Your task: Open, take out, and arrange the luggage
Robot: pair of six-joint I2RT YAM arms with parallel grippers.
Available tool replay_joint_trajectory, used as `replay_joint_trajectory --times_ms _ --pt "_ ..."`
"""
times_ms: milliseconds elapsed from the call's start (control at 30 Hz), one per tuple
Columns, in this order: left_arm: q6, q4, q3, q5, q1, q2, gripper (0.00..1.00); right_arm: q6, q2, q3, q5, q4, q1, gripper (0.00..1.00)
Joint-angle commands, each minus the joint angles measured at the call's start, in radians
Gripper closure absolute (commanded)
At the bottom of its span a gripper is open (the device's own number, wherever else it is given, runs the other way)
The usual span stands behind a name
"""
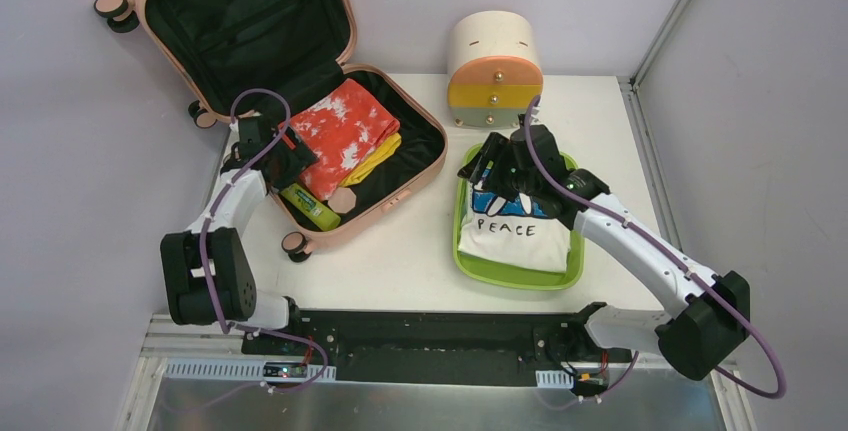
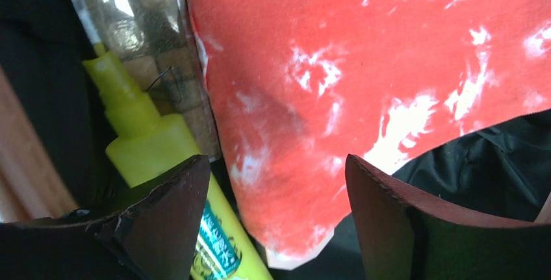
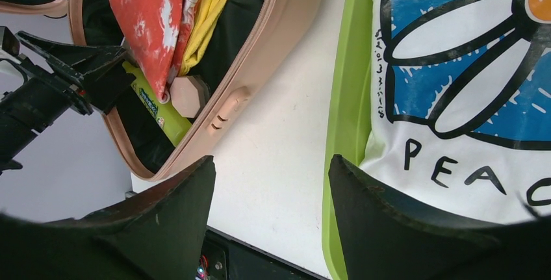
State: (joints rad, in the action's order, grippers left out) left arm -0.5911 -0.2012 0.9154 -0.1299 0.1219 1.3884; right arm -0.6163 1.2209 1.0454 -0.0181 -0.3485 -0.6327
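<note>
The peach-pink luggage (image 1: 398,203) lies open at the table's left, its lid (image 1: 240,11) standing up. In the black-lined base are a red and white cloth (image 1: 340,136), a yellow cloth (image 1: 382,154), a lime-green bottle (image 1: 308,206) and a small peach hexagonal piece (image 1: 345,199). My left gripper (image 1: 288,159) hovers over the base's left side, open (image 2: 276,186); the red cloth's corner (image 2: 305,215) lies below the gap, with the bottle (image 2: 149,143) under the left finger. My right gripper (image 1: 492,166) is open (image 3: 269,182) over the lime-green tray's left edge, nothing between its fingers.
A lime-green tray (image 1: 520,277) at centre right holds a folded white T-shirt (image 1: 510,236) printed PEACE. A cream cylindrical drawer unit (image 1: 493,66) stands behind the tray. A silvery packet (image 2: 149,39) lies beside the bottle. The table's right edge meets a metal frame (image 1: 650,151).
</note>
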Motion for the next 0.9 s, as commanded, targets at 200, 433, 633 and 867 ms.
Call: replay_joint_trajectory --times_ms 200,433,633,867 --pt "-0.034 0.148 0.000 -0.007 0.019 0.122 0.25 0.015 -0.007 0.049 -0.006 0.003 -0.005 0.32" --pt "-0.076 0.199 -0.032 -0.029 0.019 0.156 0.27 0.008 0.008 0.070 -0.036 0.022 -0.005 0.31" --pt "-0.096 0.224 -0.018 -0.078 0.019 0.102 0.58 -0.043 0.122 0.147 -0.095 0.130 -0.039 0.31" --pt "-0.157 0.224 -0.002 -0.136 0.019 0.056 0.79 -0.132 0.388 0.369 -0.218 0.215 -0.115 0.23"
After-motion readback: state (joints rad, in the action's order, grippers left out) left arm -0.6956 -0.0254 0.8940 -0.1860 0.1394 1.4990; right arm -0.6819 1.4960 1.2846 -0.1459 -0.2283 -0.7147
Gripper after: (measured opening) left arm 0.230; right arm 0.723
